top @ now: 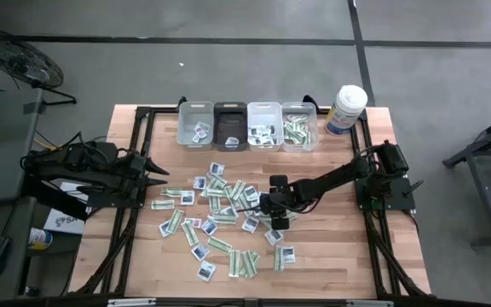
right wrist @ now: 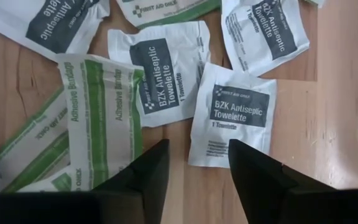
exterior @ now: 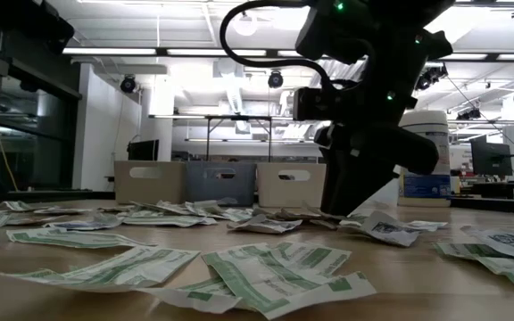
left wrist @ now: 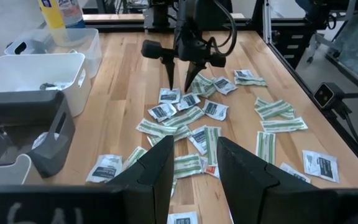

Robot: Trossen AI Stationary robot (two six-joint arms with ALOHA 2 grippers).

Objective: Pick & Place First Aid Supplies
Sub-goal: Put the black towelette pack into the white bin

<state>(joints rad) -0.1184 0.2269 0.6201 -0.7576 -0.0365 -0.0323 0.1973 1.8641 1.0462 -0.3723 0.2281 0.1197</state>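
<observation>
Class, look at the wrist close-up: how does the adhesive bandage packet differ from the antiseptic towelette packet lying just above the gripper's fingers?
The adhesive bandage packet is a long strip; the antiseptic towelette packet is squarish. The bandage packet carries green stripes; the towelette packet a dark-blue label. Both are flat white paper packets lying on the wooden table.

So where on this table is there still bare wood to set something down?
Free: the strip between the bins and the packets, the right side past the right gripper below the canister, and the left edge near the parked left gripper. Crowded: the table's middle, littered with packets down toward the front edge.
</observation>
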